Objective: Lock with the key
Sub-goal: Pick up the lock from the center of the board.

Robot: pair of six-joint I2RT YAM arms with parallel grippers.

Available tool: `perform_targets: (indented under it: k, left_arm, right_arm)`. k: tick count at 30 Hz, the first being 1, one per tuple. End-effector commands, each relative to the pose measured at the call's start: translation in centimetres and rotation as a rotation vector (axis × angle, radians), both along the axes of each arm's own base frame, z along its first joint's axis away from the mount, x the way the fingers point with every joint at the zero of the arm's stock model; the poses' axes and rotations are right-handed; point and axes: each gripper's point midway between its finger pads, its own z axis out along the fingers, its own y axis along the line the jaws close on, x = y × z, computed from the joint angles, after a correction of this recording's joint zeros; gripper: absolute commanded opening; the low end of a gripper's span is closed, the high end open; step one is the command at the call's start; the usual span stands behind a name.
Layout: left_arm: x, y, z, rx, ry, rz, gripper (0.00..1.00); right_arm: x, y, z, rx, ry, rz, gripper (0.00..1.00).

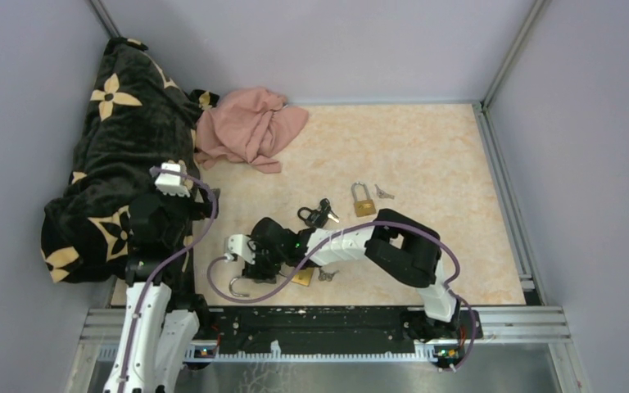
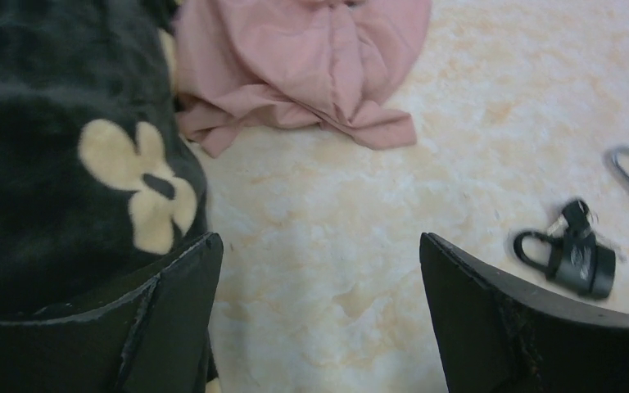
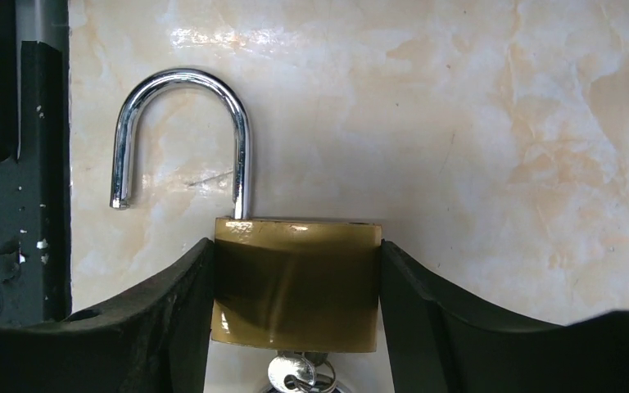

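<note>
1. Pale grey walls (image 1: 319,41) close in a tabletop (image 1: 426,147) with a beige marbled pattern.
2. The right fingers (image 3: 188,295) are closed on a brass padlock (image 3: 295,286). One finger presses on each side of its body, which lies flat on the tabletop.
3. The padlock's steel shackle (image 3: 184,131) stands open just beyond the fingertips. One leg is seated in the body, and the free end hangs clear ahead of the left-hand finger.
4. A key (image 3: 295,372) sits in the bottom of the body, back between the two fingers toward the wrist. Only part of it shows.
5. A dark rail (image 3: 16,164) runs along the left of these fingers, just beside the shackle's free end.
6. The left fingers (image 2: 188,270) are spread wide with nothing between them.
7. A black blanket (image 2: 65,164) with cream flowers is bunched up against the left-hand finger of this pair.
8. Straight beyond these fingers lies a crumpled pink cloth (image 2: 311,65), touching the blanket.
9. Out to the right of the right-hand finger lies a black padlock (image 2: 577,262).
10. A second brass padlock (image 1: 364,199) lies farther out on the same side, with a small loose key (image 1: 384,193) just beside it. Both locks lie apart from the gripped one.
</note>
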Motion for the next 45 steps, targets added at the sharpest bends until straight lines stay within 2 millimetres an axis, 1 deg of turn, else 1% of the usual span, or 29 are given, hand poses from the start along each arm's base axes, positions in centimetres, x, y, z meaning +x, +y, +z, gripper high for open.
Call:
perform_targets:
  k: [1,2,3,5,7,8,9,10,12,15,17,19,21,26,29,32,34,37,40,41,42,45]
  left_arm:
    - [-0.8,-4.3,-1.9,0.137,0.066,-0.339,0.92]
    - [-1.3,-4.7,-3.2,0.159,0.116,-0.394,0.87]
    - [-1.5,-5.0,-4.1,0.190,0.144,-0.443,0.83]
    - [-1.7,-4.9,-5.7,0.242,0.199,-0.501,0.75]
    - [-2.3,-5.4,-6.9,0.283,0.230,-0.598,0.70]
    - [-3.0,-6.0,-7.6,0.301,0.243,-0.677,0.69]
    - [-4.0,-6.7,-8.3,0.327,0.248,-0.772,0.69]
    - [-5.2,-7.9,-8.8,0.322,0.240,-0.889,0.69]
    - [-7.0,-8.9,-10.3,0.344,0.251,-1.036,0.69]
    - [-8.6,-9.7,-14.0,0.407,0.329,-1.156,0.70]
    - [-9.5,-10.2,-15.9,0.464,0.359,-1.233,0.74]
    - [-9.6,-10.9,-16.8,0.476,0.366,-1.272,0.79]
    - [-8.8,-11.3,-17.2,0.455,0.374,-1.263,0.83]
    - [-9.1,-11.8,-19.3,0.522,0.386,-1.320,0.82]
    - [-9.3,-12.2,-19.8,0.525,0.399,-1.342,0.79]
    - [-10.0,-12.8,-20.2,0.525,0.402,-1.380,0.79]
    - [-10.1,-12.9,-20.4,0.533,0.409,-1.382,0.78]
    - [-10.0,-12.9,-20.5,0.531,0.416,-1.374,0.73]
    - [-10.3,-13.3,-20.4,0.529,0.409,-1.401,0.70]
    - [-10.2,-13.5,-20.0,0.520,0.399,-1.406,0.71]
    - [-9.8,-14.0,-19.3,0.500,0.384,-1.399,0.71]
    - [-7.9,-14.8,-16.3,0.424,0.377,-1.310,0.73]
  right_arm:
    - [1.6,-0.1,2.9,0.139,-0.023,-0.074,0.07]
    - [2.1,0.0,3.7,0.189,-0.027,-0.081,0.07]
    - [2.5,-0.4,4.0,0.220,-0.030,-0.093,0.07]
    - [3.3,-1.3,4.7,0.271,-0.052,-0.110,0.08]
    - [3.9,-2.1,5.2,0.303,-0.107,-0.103,0.08]
    - [4.1,-2.4,5.5,0.319,-0.136,-0.098,0.08]
    - [4.4,-2.6,5.8,0.333,-0.151,-0.096,0.07]
    - [4.5,-2.8,6.1,0.353,-0.155,-0.090,0.07]
    - [4.9,-3.0,6.4,0.390,-0.160,-0.088,0.07]
    - [5.5,-3.4,6.6,0.416,-0.183,-0.096,0.07]
    - [5.6,-3.5,6.6,0.427,-0.189,-0.099,0.07]
    - [5.5,-3.6,7.0,0.450,-0.192,-0.104,0.07]
    - [5.4,-3.8,7.7,0.475,-0.195,-0.107,0.07]
    - [5.0,-4.1,9.4,0.540,-0.197,-0.110,0.07]
    - [4.7,-4.1,9.7,0.551,-0.188,-0.102,0.07]
    - [4.7,-4.1,9.9,0.566,-0.177,-0.115,0.07]
    - [4.6,-4.3,10.1,0.577,-0.176,-0.120,0.07]
    - [4.5,-4.5,10.8,0.592,-0.177,-0.127,0.07]
    - [4.6,-4.7,12.0,0.611,-0.187,-0.135,0.07]
    - [4.7,-4.8,12.4,0.617,-0.191,-0.141,0.07]
    - [4.7,-4.9,12.6,0.618,-0.193,-0.145,0.07]
    - [4.8,-5.4,12.5,0.603,-0.187,-0.151,0.07]
